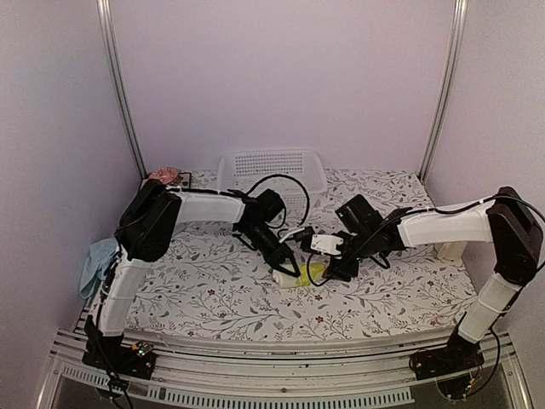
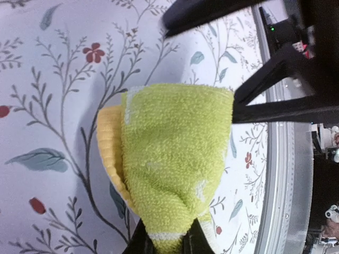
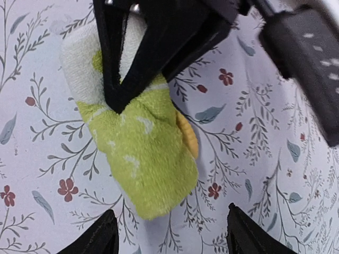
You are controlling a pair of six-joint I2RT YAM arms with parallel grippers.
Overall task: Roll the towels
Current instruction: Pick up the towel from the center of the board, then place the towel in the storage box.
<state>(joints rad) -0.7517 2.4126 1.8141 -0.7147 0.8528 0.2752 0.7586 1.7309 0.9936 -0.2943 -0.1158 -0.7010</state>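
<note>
The yellow-green towel (image 2: pixel 175 159) looks wound into a short, fat, rather loose roll, with a yellower inner layer showing at one side, so I judge the first towel nearly done. The pale blue towel (image 1: pixel 98 266) is a limp, unrolled heap on the outer side of the left arm, far from both grippers, so about half the task remains. The left gripper (image 2: pixel 166 242) is pinched around the middle of the roll. The long axis runs straight out from its jaws, and one end points at the right gripper (image 3: pixel 169 235). That gripper's fingers stand wide apart, just short of the roll and gripping nothing.
</note>
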